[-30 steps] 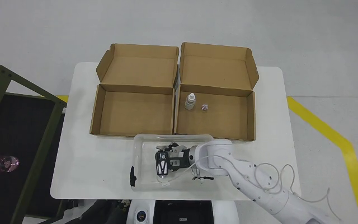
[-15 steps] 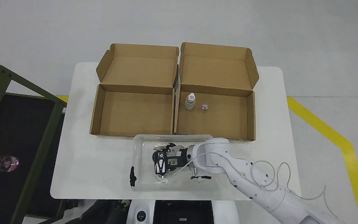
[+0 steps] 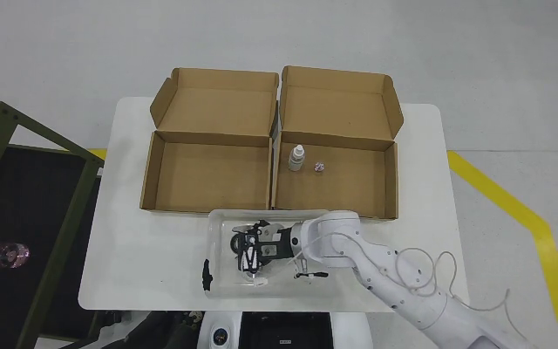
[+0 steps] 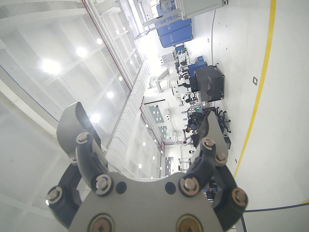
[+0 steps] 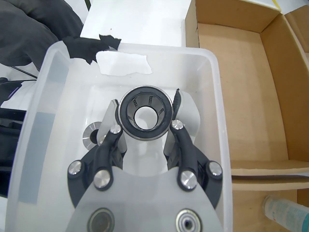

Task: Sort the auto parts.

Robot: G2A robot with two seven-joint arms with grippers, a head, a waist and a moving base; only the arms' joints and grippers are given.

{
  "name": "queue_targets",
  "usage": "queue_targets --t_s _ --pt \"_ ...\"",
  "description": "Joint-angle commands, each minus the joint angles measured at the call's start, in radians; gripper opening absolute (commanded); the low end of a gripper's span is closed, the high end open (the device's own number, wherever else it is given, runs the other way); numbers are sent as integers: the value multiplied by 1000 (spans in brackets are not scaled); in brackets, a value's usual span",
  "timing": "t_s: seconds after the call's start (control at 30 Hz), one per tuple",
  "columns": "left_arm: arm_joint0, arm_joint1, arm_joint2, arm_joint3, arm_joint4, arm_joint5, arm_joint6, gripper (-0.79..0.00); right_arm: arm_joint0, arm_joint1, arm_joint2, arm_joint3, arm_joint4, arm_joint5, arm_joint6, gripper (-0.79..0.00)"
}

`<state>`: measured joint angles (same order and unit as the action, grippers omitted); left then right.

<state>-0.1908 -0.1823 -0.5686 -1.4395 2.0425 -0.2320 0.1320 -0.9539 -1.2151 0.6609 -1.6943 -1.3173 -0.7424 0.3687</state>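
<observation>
Gripping a cylindrical bearing [image 5: 154, 102] between its fingers, the right pincer [image 5: 144, 98] sits low inside the clear bin [image 5: 212, 97] at the near edge of the desk [image 3: 131, 244], where a small metal part [image 5: 90, 134] lies just beside it. Beyond, the right cardboard box [image 3: 349, 179] already holds a small bottle [image 3: 298, 158] and a tiny round piece [image 3: 320, 165]; the left cardboard box [image 3: 209, 174] stands alongside. The left pincer [image 4: 143, 115], spread open and holding nothing, points out across the room. Sorting looks early, with at least two parts left.
</observation>
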Motion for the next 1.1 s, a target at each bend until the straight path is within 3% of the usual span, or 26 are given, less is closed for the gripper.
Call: queue_targets --t_s 0.0,0.63,1.07 --pt "0 0 0 0 0 0 0 0 -3 2 13 -18 6 -4 -2 -785" --pt "0 0 0 0 0 0 0 0 8 2 88 -129 66 7 -29 -785" --pt "0 0 0 0 0 0 0 0 83 -12 134 -67 61 44 -84 -785"
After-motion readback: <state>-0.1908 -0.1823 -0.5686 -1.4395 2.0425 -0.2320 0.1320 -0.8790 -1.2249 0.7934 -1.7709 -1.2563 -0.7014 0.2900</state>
